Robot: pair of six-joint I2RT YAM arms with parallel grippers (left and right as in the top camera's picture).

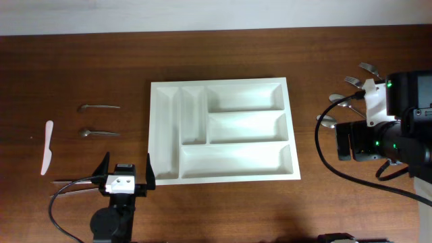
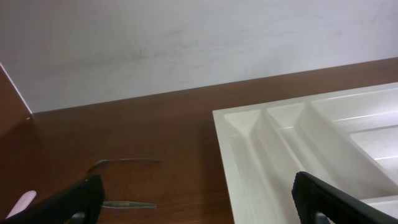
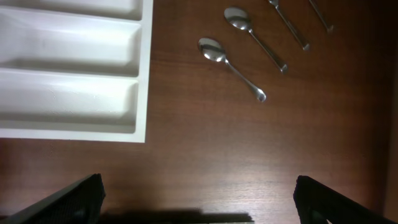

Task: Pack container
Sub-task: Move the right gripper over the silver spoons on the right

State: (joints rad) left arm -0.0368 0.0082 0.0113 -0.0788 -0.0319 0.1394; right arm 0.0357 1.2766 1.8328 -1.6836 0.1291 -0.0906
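White rect. plastic five-compartment cutlery tray (image 1: 223,177) on brown wood tabletop (image 1: 223,209); left pincer (image 1: 127,167) by tray's near-left corner, right pincer (image 1: 343,143) off tray's right edge, both released.

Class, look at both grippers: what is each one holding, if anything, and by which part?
Nothing is held. The left gripper and the right gripper are both open, with nothing between their fingers.
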